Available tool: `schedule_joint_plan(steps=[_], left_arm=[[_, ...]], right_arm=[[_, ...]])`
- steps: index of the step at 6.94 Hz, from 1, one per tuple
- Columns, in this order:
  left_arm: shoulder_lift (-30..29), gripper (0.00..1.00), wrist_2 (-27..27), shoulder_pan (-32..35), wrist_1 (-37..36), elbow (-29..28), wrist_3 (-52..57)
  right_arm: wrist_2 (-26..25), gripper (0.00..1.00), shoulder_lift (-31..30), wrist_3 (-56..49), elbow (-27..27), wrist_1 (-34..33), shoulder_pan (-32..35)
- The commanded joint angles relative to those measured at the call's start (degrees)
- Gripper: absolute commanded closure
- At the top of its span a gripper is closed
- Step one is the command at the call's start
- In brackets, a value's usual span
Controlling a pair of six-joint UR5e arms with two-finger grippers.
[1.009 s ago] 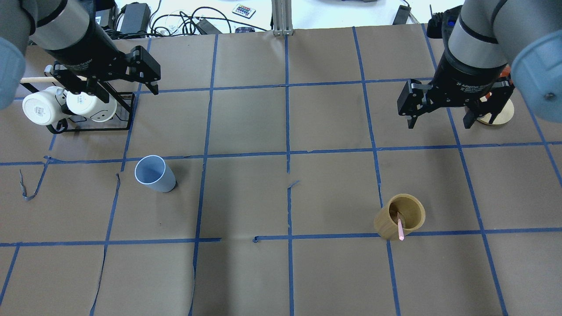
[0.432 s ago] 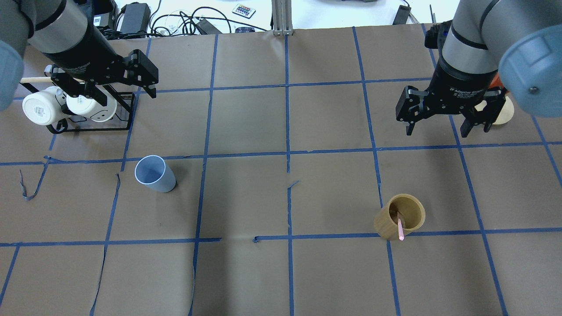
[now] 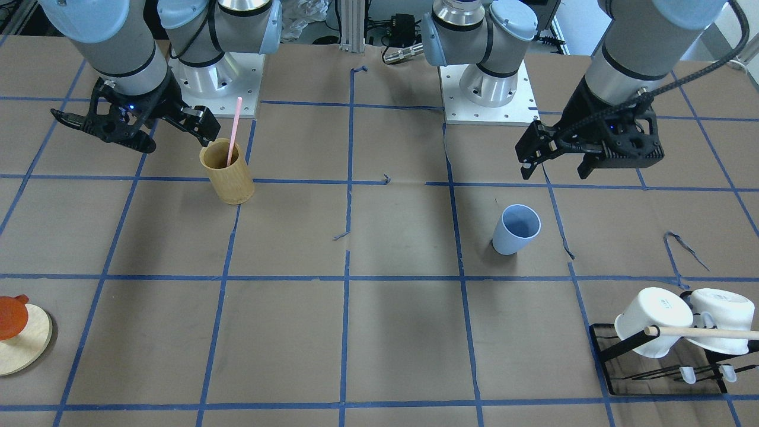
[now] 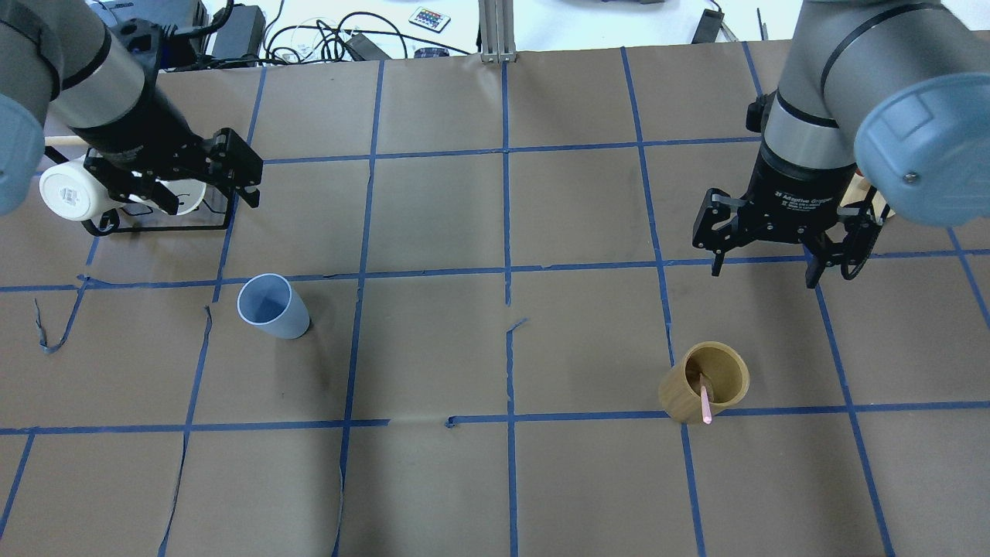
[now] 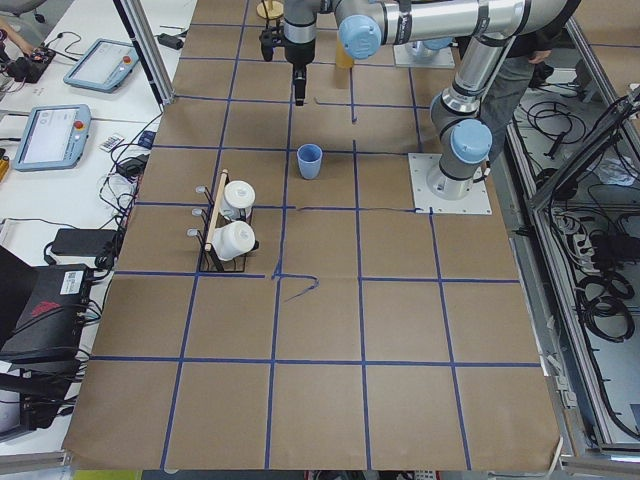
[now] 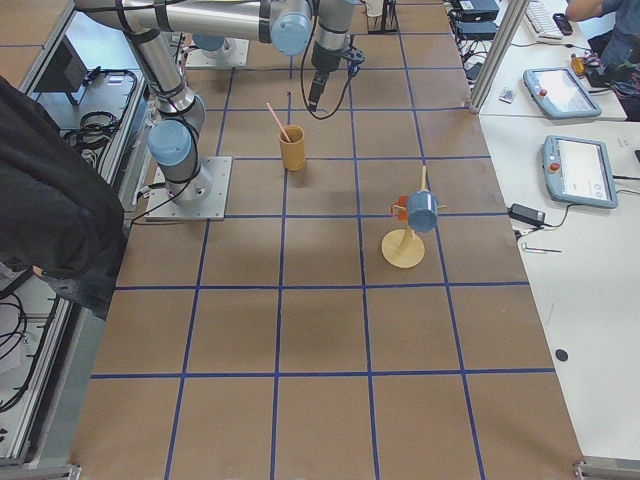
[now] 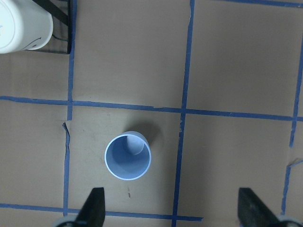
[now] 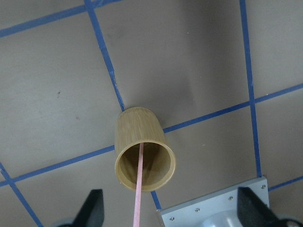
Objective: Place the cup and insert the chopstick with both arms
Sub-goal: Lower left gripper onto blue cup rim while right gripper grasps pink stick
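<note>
The pale blue cup (image 4: 272, 307) stands upright on the left half of the table, also in the front view (image 3: 516, 229) and the left wrist view (image 7: 128, 157). The pink chopstick (image 4: 704, 402) leans inside a tan bamboo cylinder (image 4: 704, 381) on the right half, also in the right wrist view (image 8: 138, 194) and the front view (image 3: 234, 127). My left gripper (image 4: 207, 197) is open and empty, above the table behind the cup. My right gripper (image 4: 764, 272) is open and empty, above the table behind the bamboo cylinder.
A black wire rack (image 4: 166, 224) with two white mugs (image 3: 652, 320) and a long wooden rod (image 3: 699, 332) stands at the far left. A round wooden stand (image 3: 21, 335) is at the far right. Cables (image 4: 325, 35) lie beyond the table's far edge.
Both grippers have moved nearer: the left over the mug rack toward the cup, the right toward the bamboo cylinder. Both stay open. Cup and chopstick have not moved.
</note>
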State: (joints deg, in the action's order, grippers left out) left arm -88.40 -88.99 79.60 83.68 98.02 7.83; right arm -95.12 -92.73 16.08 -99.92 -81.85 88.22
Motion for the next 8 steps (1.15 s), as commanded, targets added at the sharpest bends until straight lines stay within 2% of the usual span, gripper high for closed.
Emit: schedule_joint_plan(steps=[1,4,6,8], left_arm=[[-0.5,0.0,0.1,-3.8,-6.2,7.9,4.2],[-3.1,0.0,-0.1,-4.5,-19.5,16.5,4.6],[-4.3,0.0,-0.6,-4.7,-20.0,17.1,5.7],[-5.2,0.03,-1.7,-5.8,-20.4,18.1,7.2]], right_arm=[[1.9,0.0,0.8,2.4,-0.4,7.4,-2.3],[6.6,0.0,4.0,3.9,-1.2,10.4,-3.7],[11.9,0.0,4.1,5.4,-1.9,12.4,-3.6],[12.3,0.0,5.7,5.4,-4.5,12.3,-3.6]])
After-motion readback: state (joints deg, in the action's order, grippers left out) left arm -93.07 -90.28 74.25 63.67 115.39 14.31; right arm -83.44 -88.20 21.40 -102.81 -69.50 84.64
